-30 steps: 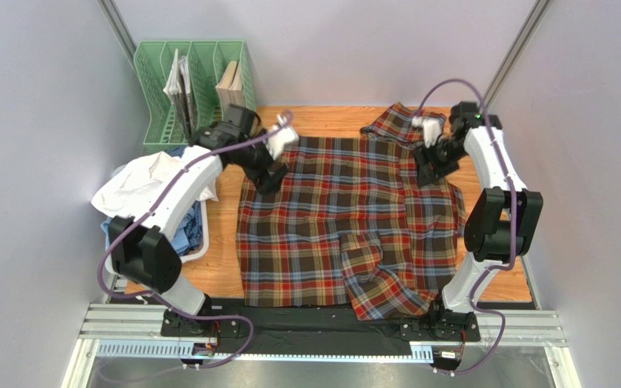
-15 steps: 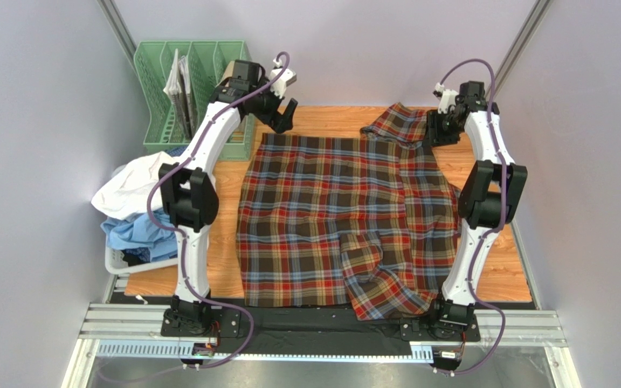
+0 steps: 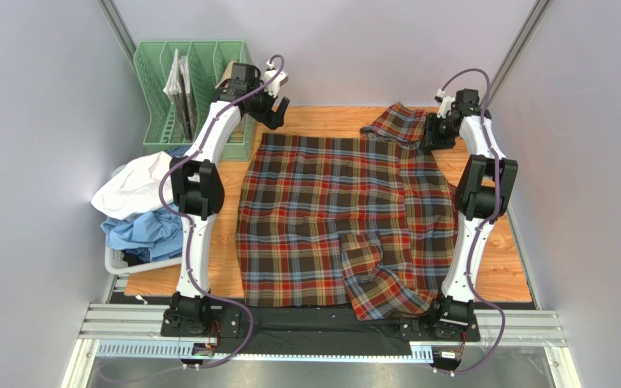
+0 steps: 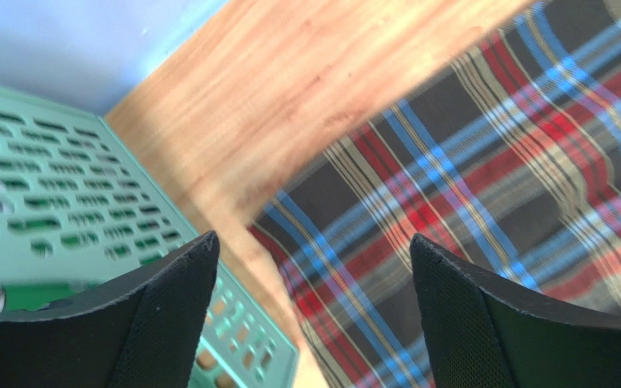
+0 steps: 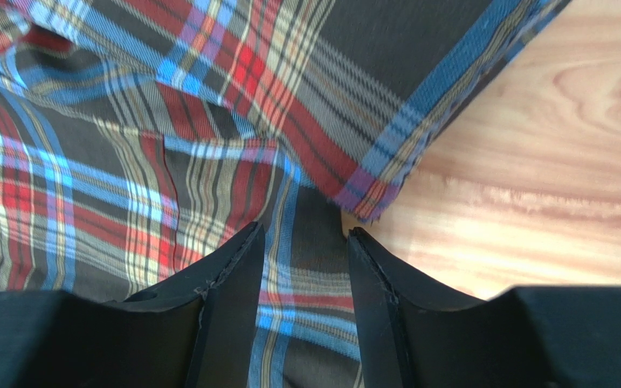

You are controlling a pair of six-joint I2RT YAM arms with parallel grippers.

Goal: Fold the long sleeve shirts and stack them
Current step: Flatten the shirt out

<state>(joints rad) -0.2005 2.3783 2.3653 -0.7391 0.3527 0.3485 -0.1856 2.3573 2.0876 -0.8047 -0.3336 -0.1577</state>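
The tartan long sleeve shirt (image 3: 346, 210) lies spread over the wooden table, with a fold hanging off the near edge. My left gripper (image 3: 277, 113) hovers just beyond its far left corner, open wide (image 4: 312, 237), nothing between the fingers; the shirt's corner (image 4: 468, 186) shows below. My right gripper (image 3: 436, 136) is at the far right, by the bunched sleeve. Its jaws (image 5: 306, 229) stand narrowly apart, straddling tartan cloth (image 5: 208, 162) close to the hem. A white shirt (image 3: 131, 182) and a light blue one (image 3: 140, 230) are heaped at the left.
A green file rack (image 3: 192, 81) (image 4: 63, 186) with books stands at the back left, right beside my left gripper. The heaped shirts rest in a white basket (image 3: 119, 260) at the table's left edge. Bare wood (image 5: 532, 162) shows beside the right gripper.
Both arms have stretched toward the far edge. The left gripper left the shirt's upper left area for its far corner. The right gripper moved to the far right hem, its jaws narrower.
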